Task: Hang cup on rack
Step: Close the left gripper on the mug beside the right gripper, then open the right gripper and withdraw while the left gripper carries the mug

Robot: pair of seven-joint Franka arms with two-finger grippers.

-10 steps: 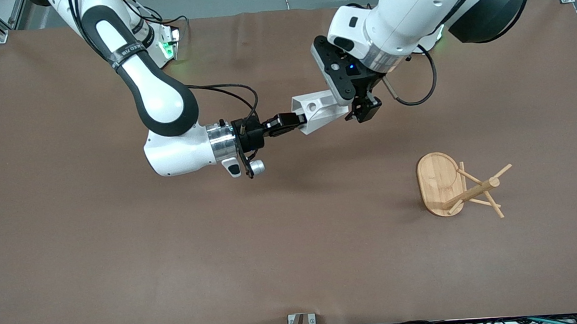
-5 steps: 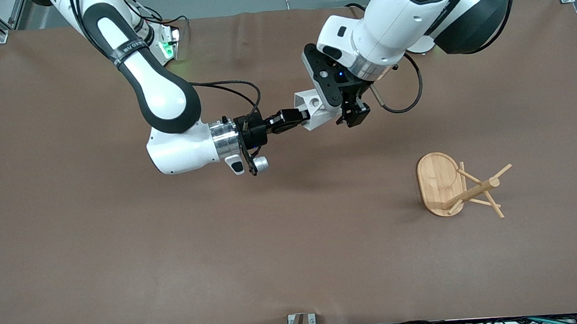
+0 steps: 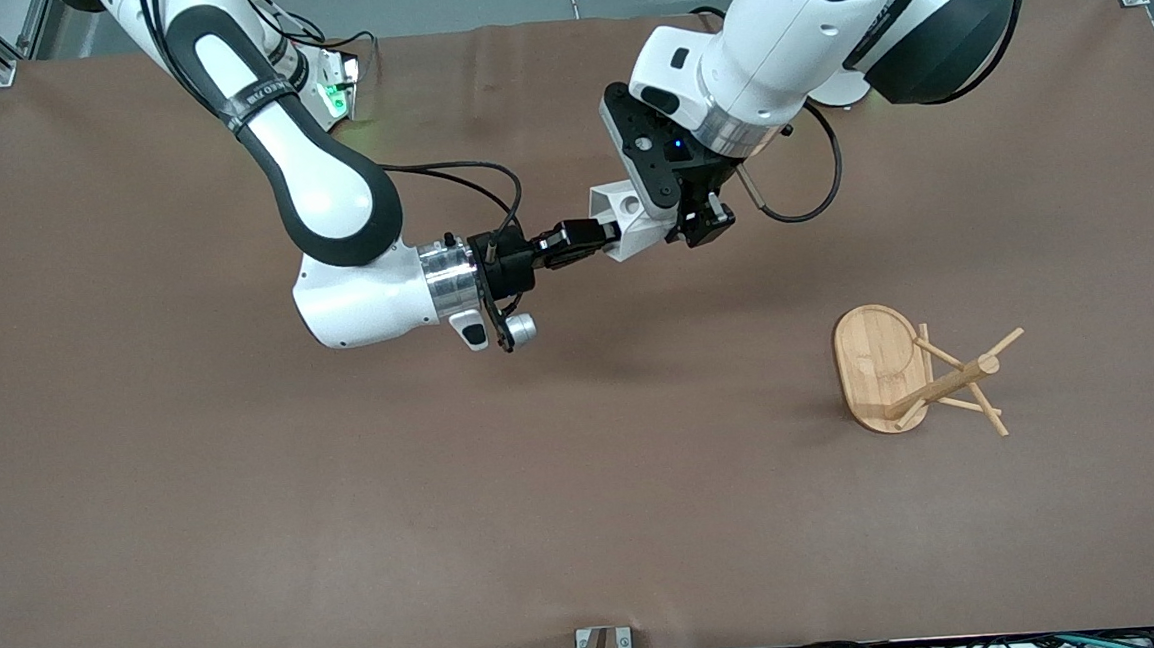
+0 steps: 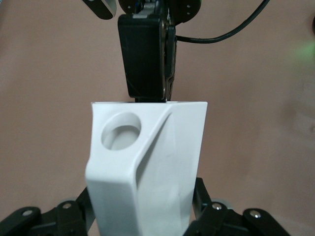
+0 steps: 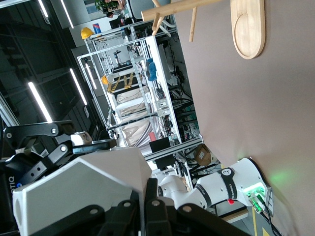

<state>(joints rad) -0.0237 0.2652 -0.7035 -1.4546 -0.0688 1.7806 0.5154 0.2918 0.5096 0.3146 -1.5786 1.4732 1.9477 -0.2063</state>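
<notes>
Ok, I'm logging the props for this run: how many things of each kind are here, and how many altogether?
White faceted cup: 1, held in the air between both grippers
Bamboo mug rack: 1, standing on the table
Total: 2

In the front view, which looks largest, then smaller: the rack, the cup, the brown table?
1. Table, by far the largest.
2. Rack.
3. Cup, partly covered by both grippers and held above the table, so its real size is unsure.

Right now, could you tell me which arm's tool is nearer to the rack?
Left. The left tool grips the cup on the side toward the rack; the right tool holds the cup's opposite end.
</notes>
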